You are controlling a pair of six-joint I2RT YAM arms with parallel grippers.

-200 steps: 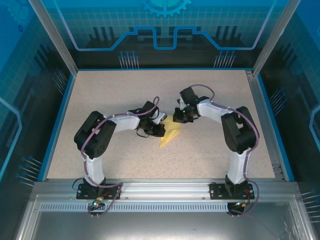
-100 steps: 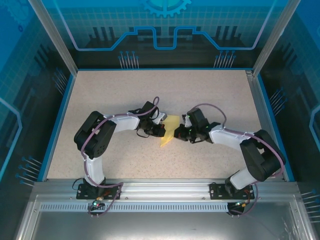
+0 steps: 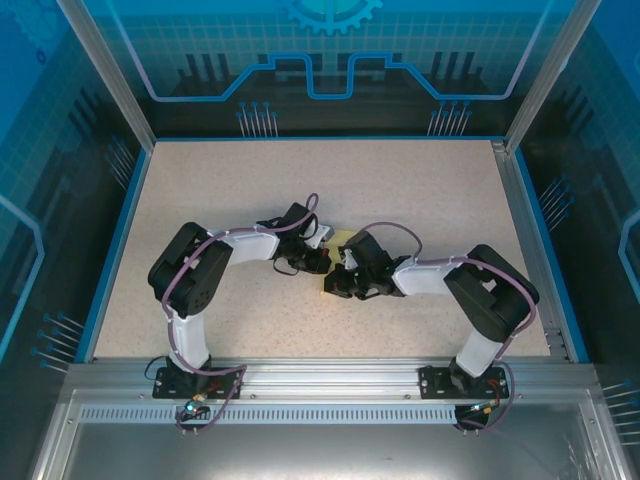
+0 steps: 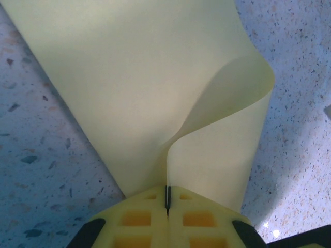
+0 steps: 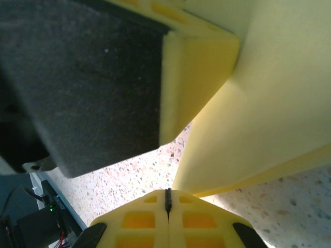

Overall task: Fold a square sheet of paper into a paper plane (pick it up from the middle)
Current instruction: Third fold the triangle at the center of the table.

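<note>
The pale-yellow sheet of paper (image 3: 342,240) lies folded into a narrow pointed shape at mid-table, mostly covered by both grippers. In the left wrist view one layer of the paper (image 4: 145,77) curls up off the table and runs into the slit of my left gripper (image 4: 167,199), which is shut on that edge. My left gripper (image 3: 322,262) sits at the paper's left side. My right gripper (image 3: 336,284) is low at the paper's near end. Its jaws (image 5: 167,199) are shut with nothing between them, and the paper (image 5: 269,103) starts just right of the tip.
The speckled tabletop (image 3: 230,190) has free room on all sides of the paper. A blue rim (image 3: 118,250) and aluminium posts (image 3: 530,220) bound it. A finger of the left gripper (image 5: 199,72) hangs close above and left of my right gripper's tip.
My right arm has swung from the paper's right side round to its near end, covering the point. The left gripper has kept its grip and place.
</note>
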